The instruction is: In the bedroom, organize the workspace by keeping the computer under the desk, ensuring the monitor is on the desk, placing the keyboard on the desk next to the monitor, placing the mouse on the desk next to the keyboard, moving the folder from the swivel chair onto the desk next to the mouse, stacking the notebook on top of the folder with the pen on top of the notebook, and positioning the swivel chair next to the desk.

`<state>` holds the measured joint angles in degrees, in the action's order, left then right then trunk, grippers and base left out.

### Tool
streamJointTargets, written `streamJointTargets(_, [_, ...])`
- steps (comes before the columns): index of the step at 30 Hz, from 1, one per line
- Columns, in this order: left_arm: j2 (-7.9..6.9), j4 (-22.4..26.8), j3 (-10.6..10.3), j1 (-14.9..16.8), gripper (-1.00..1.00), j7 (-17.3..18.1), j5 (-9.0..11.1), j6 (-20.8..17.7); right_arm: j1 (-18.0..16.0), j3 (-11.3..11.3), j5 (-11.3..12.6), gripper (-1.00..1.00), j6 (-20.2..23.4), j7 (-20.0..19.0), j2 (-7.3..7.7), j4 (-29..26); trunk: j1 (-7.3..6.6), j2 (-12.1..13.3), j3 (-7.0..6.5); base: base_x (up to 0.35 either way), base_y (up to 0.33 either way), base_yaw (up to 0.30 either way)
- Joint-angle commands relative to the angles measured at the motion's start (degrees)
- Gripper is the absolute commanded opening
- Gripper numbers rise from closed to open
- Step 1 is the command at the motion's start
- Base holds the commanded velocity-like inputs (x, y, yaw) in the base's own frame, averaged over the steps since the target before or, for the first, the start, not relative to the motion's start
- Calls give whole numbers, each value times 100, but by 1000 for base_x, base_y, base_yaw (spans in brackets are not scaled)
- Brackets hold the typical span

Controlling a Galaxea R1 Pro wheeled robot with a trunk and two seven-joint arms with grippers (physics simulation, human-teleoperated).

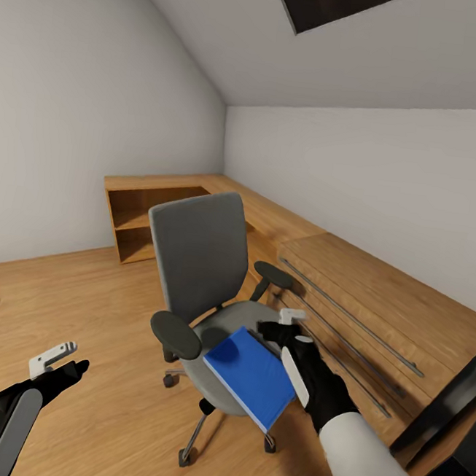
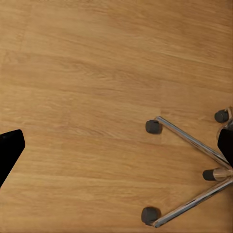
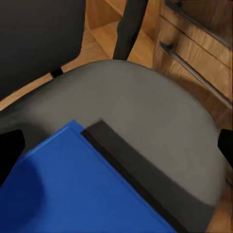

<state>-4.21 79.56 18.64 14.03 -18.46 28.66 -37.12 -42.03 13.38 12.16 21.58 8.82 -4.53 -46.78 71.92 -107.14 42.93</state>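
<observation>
The swivel chair (image 1: 196, 252), grey with black armrests and a chrome base, stands mid-room facing me. A bright blue folder (image 1: 253, 375) rests tilted on its seat (image 3: 160, 126) and overhangs the front edge. My right gripper (image 1: 288, 325) hovers at the folder's far right corner, open, one dark fingertip (image 3: 9, 150) showing at each side of the right wrist view. My left gripper (image 1: 56, 360) hangs open over bare floor to the chair's left. The chair's chrome legs and castors (image 2: 154, 126) appear in the left wrist view.
Low light-wood cabinets (image 1: 364, 295) with long bar handles run along the right wall behind the chair, ending in an open shelf unit (image 1: 141, 220) at the corner. A black slanted edge (image 1: 443, 410) cuts in at the lower right. Wooden floor (image 1: 99, 304) lies open to the left.
</observation>
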Motion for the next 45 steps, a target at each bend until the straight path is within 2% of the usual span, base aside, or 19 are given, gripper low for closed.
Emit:
streamJointTargets(1, [-1,7,-4,3,100,-46,61,-21,98,26,70,100,51,228,-5,-210,-1,-3,6,0,0,0])
streamJointTargets(5, [-1,7,-9,5,100,-44,60,-24,459,36,98,100,370,804,-25,-1051,-1,-3,6,0,0,0])
streamJointTargets(6, [-1,7,-9,4,100,-44,60,-24,527,37,102,100,422,850,-28,-1193,-1,-3,6,0,0,0])
streamJointTargets(8, [4,7,-10,5,100,-44,60,-24,852,45,114,100,682,979,-38,-1820,-1,-3,6,0,0,0])
streamJointTargets(11, [9,7,-10,4,100,-44,60,-24,976,52,122,100,860,1017,-44,-2080,-1,-3,6,0,0,0])
streamJointTargets(15, [12,7,-10,3,100,-44,60,-24,1042,78,195,100,957,1035,-59,-2225,-1,-3,6,0,0,0])
streamJointTargets(16, [16,7,-10,4,100,-42,60,-24,1062,100,271,100,980,1035,-164,-2312,-1,-3,6,0,0,0])
streamJointTargets(18, [14,7,-10,7,100,-41,60,-23,1069,96,282,100,981,1034,-177,-2371,-1,-3,6,-10,15,0])
streamJointTargets(31, [15,7,-10,3,100,-35,52,-24,1074,95,287,100,971,1030,-181,-2398,-1,-3,6,-137,255,-184])
streamJointTargets(37, [17,7,-10,6,100,-35,52,-18,1074,95,287,100,983,1034,-180,-2403,-1,-3,6,-215,264,-22])
streamJointTargets(45, [16,8,-11,9,100,-35,52,-15,1074,82,287,100,972,1030,-174,-2406,-1,-3,6,-318,41,-1])
